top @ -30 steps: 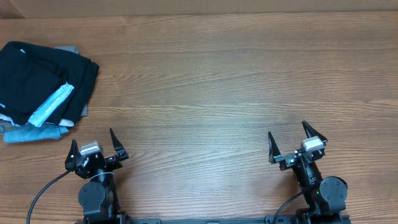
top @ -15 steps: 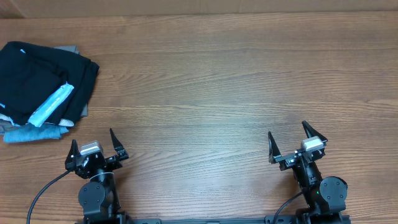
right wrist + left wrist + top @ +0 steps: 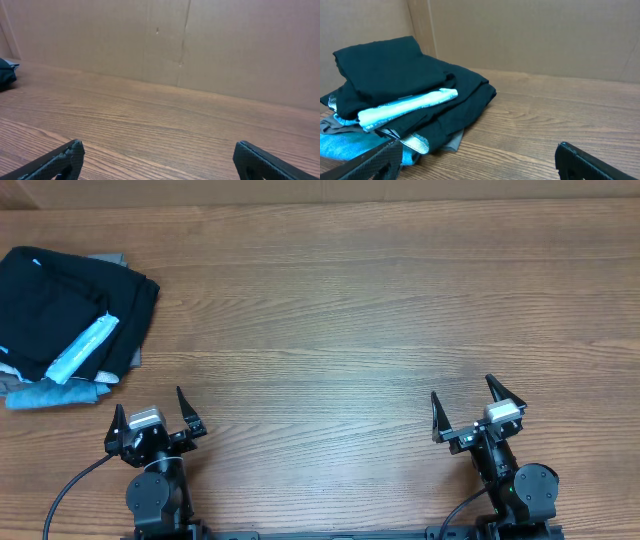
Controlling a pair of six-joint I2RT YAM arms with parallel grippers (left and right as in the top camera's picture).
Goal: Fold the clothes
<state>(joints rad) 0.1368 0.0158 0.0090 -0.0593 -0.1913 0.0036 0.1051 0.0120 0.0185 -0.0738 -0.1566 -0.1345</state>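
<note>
The left jaws are wide open and hold nothing. The right jaws are wide open and empty too. The pile of clothes (image 3: 60, 310) lies on the tabletop (image 3: 350, 310) ahead of the left jaws, a bit to their left. It is mostly black, with a light blue strip (image 3: 85, 346) on top. Its left edge is cut off.

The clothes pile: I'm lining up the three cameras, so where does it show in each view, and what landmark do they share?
Overhead: the clothes pile lies at the far left edge, upper half.
Left wrist: clothes pile fills the left half.
Right wrist: clothes pile shows only as a dark sliver at the left edge.
Shared landmark: the wooden table; the light blue strip shows in overhead and left wrist only.
</note>
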